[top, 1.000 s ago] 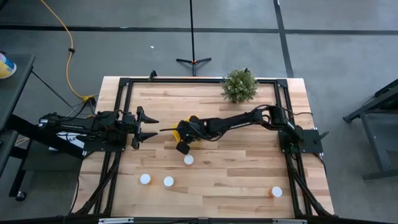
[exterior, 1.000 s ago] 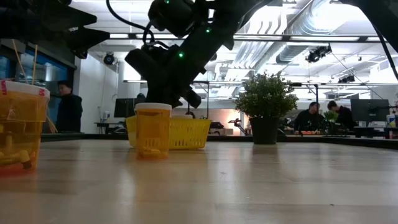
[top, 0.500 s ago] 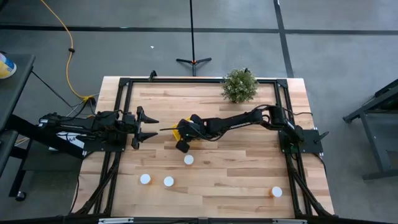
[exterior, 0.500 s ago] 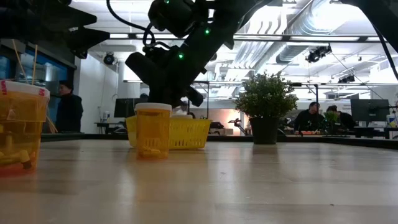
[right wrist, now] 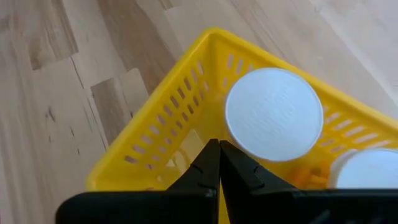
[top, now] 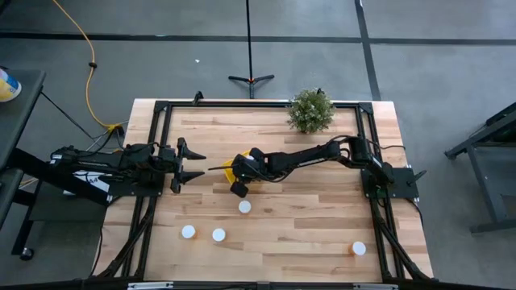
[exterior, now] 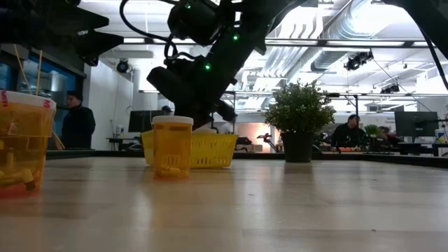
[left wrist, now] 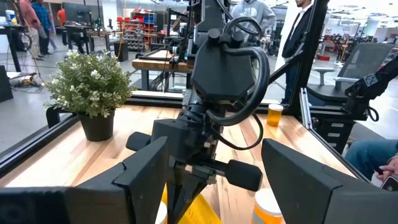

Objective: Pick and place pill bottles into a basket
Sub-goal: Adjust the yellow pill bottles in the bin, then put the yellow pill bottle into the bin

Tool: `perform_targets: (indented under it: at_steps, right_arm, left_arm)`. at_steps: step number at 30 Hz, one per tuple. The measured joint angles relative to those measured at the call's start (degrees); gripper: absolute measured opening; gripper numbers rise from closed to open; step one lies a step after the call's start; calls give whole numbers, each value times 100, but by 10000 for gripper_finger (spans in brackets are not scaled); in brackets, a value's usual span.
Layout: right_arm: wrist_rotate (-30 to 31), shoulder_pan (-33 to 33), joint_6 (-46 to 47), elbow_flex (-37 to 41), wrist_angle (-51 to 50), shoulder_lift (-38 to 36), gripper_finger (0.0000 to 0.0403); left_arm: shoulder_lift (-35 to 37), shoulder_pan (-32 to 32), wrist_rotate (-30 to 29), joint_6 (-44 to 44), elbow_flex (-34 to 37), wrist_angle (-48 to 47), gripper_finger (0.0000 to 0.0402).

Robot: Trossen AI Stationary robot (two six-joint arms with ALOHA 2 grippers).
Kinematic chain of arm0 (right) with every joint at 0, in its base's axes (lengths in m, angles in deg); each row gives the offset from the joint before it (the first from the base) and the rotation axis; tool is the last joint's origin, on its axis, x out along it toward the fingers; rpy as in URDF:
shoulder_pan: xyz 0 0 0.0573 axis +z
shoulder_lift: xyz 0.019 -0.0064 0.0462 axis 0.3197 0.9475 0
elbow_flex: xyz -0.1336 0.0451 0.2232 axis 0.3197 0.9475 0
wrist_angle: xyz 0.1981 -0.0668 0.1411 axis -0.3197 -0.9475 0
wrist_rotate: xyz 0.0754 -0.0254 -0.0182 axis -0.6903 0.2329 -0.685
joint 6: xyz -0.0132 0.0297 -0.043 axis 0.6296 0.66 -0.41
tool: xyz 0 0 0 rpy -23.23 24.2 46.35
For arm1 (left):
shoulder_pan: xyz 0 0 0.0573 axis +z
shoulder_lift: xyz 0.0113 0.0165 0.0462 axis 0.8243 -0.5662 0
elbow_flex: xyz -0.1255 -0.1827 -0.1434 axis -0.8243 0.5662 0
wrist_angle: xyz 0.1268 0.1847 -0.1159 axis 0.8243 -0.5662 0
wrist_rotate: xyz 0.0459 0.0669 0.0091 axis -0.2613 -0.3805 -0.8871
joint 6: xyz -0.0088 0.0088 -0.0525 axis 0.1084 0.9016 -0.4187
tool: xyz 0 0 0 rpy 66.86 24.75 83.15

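Observation:
The yellow basket (right wrist: 155,124) stands mid-table (top: 229,171) and holds two white-capped pill bottles (right wrist: 273,115) (right wrist: 373,171). My right gripper (right wrist: 219,163) hangs shut and empty just over the basket's inside, slanting down from the table's right. Several more pill bottles stand on the table nearer the front: one (top: 244,207) close to the basket, two (top: 188,232) (top: 218,234) at front left, one (top: 359,248) at front right. My left gripper (top: 192,164) waits open and level at the table's left, facing the basket.
A potted green plant (top: 310,110) stands at the far edge, right of centre. A black frame (top: 161,109) runs around the table top. Bare wood lies between the basket and the front bottles. People stand in the room beyond the table (exterior: 77,126).
My right gripper has tipped a little above the basket, staying shut and in the same place. The bottles and the basket have not moved.

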Motion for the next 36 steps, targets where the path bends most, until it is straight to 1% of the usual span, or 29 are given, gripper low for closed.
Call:
perform_targets:
  at_steps: [10, 17, 21, 24, 26, 29, 34, 36]
  right_arm:
    - [154, 0, 36, 0, -189, -2, 0]
    - [20, 0, 47, 0, -463, -37, 0]
    - [26, 35, 85, 0, -505, -210, 0]
    - [93, 115, 20, 0, -755, -461, 0]
    - [483, 259, 9, 0, -993, -701, 0]
    - [1339, 641, 200, -10, -1565, -1088, 0]
    - [2646, 1561, 870, -4, -2606, -1606, 0]
    - [3026, 1896, 1083, -4, -2767, -1785, 0]
  left_arm:
    - [0, 1, 0, 1, 0, 0, 289]
    - [0, 1, 0, 1, 0, -2, 289]
    - [0, 0, -1, 1, -2, -1, 289]
    - [-1, 0, -1, 1, -1, -4, 289]
    - [-1, 1, 0, 2, 0, -4, 289]
    - [-1, 2, 0, 0, -2, -6, 289]
    - [0, 0, 0, 2, 0, -20, 289]
    - [1, 0, 0, 2, 0, -22, 289]
